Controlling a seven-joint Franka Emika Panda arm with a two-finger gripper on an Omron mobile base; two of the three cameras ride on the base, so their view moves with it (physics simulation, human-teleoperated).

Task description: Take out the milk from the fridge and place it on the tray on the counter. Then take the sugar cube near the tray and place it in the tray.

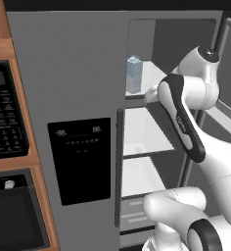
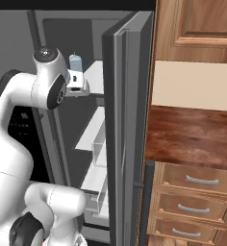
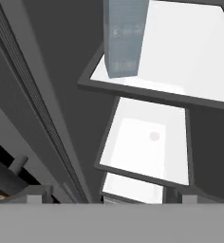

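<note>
**Milk carton upright on upper fridge shelf, jaws released**

Milk [image 1: 134,74] stands upright on the upper white shelf [image 3: 190,57] of the fridge [image 1: 68,98], close to that shelf's front edge and near its left corner. Bare shelf extends to the carton's right. Lower shelves beneath are bare. The open fridge door [image 2: 127,120] stands edge-on beside the wooden drawers [image 2: 197,192]. The arm reaches into the compartment, wrist level with the upper shelf, gripper [image 2: 79,81] just short of the carton. Jaws are spread wide, holding nothing.
</note>
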